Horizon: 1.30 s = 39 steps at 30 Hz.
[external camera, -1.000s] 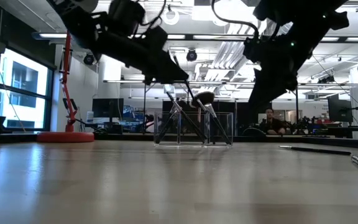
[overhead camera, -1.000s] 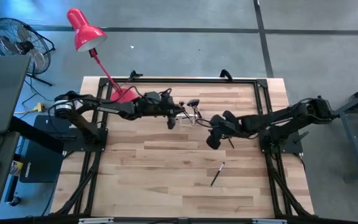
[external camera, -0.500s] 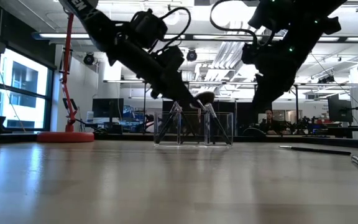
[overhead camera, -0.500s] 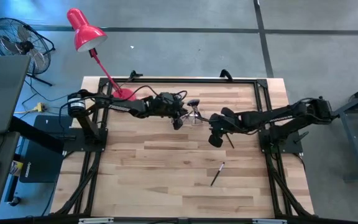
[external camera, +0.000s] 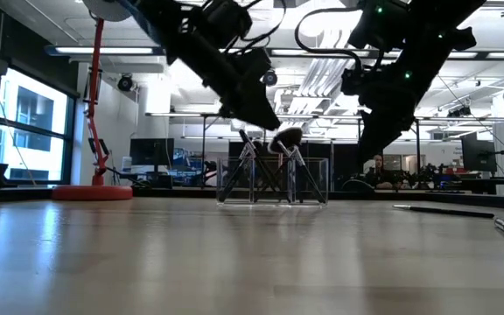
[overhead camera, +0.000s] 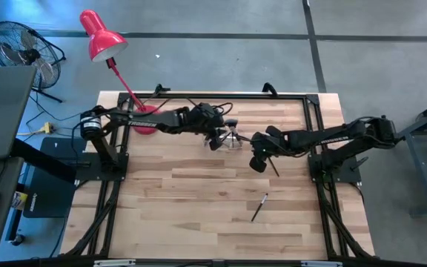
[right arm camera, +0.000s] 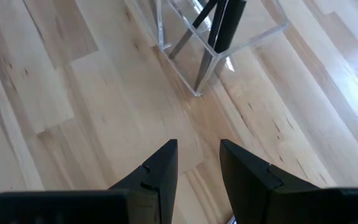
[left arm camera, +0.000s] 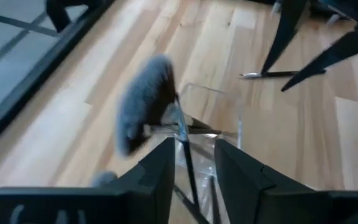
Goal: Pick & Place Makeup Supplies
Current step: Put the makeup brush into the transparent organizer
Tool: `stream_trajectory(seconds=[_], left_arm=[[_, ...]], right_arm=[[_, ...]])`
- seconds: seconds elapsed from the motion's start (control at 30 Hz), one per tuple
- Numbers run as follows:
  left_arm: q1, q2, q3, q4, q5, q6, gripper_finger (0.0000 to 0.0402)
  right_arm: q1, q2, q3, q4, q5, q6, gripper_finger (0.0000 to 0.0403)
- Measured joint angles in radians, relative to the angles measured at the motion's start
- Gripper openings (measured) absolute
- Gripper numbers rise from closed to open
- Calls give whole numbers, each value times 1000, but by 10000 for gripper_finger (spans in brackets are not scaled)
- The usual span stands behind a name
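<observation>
Both pairs of jaws stood apart, gripping nothing: the left gripper (left arm camera: 194,163) hung over the clear holder (overhead camera: 232,137), the right gripper (right arm camera: 197,163) hovered just beside it. Several brushes (external camera: 274,162) already leaned inside; one pencil (overhead camera: 259,207) lay well apart on the table (overhead camera: 199,215), probably next.
</observation>
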Motion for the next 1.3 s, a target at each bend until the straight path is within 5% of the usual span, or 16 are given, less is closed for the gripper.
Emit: stream_trajectory(seconds=[0.23, 0.4, 0.63, 0.83, 1.3], left_arm=[[0, 0, 172, -219, -26, 12, 128], [0, 0, 289, -359, 65, 31, 129], [0, -1, 307, -475, 125, 39, 129], [0, -1, 306, -579, 195, 39, 129], [-20, -1, 306, -711, 175, 122, 129]], right_arm=[[-7, 0, 0, 18, 6, 2, 114], [-7, 0, 0, 71, 1, 6, 114], [-7, 0, 0, 120, 4, -19, 114], [-7, 0, 3, 82, 77, 129, 112], [21, 0, 107, -22, 106, 376, 7]])
